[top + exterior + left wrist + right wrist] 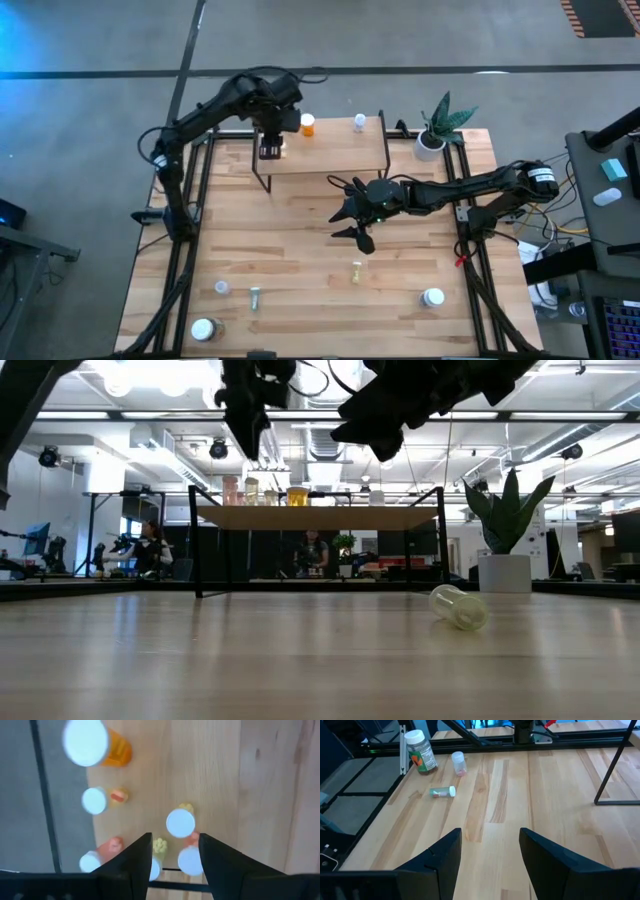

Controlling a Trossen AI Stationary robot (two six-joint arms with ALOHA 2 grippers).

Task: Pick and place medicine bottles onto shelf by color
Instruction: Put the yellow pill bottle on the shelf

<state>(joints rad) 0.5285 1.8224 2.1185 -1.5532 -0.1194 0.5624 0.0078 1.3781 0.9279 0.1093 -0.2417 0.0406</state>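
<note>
A robotics lab — ceiling lights (130,380), workbenches (110,495), concrete floor (100,40).

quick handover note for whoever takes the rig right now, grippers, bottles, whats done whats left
Left gripper: open, empty, above the bottles at the shelf's left end.
Right gripper: open, empty, over the table's middle in front of the shelf.
Done: a cluster of white-capped bottles at the shelf's left end, among them an orange bottle; one small white-capped bottle farther right on the shelf.
Left: five bottles on the table near its front edge: a lying yellowish vial, a white-capped bottle, a green-labelled jar, a small upright vial, a small lying vial.
</note>
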